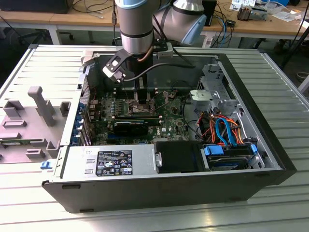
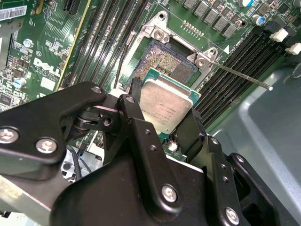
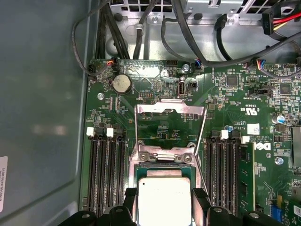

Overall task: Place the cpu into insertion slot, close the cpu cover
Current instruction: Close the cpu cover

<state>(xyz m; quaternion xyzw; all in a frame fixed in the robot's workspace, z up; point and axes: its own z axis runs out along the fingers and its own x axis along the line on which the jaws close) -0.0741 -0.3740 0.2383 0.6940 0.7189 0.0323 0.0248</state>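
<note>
We see one arm reaching down into one open computer case [image 1: 270, 159], its gripper [image 1: 141, 96] low over the green motherboard [image 1: 169, 123]. In both wrist views the two black fingers [image 2: 136, 122] are closed on the opposite edges of the single cpu [image 2: 165, 107], a silvery square chip held flat between them. In the second wrist view the cpu hangs just above and partly over the insertion slot [image 2: 162, 63], whose dark pin field is bare, so the chip is not seated. The one cpu cover [image 3: 170, 112] stands swung up and open beyond the socket in the first wrist view, a thin silvery frame hinged at the slot's far edge. One lever wire [image 2: 240, 75] juts out sideways from the socket in the second wrist view. In the first wrist view we count four long black memory slots [image 3: 107, 174] on one side of the socket and four [image 3: 224, 172] on the other, plus one round coin battery [image 3: 122, 84] near the board's edge.
</note>
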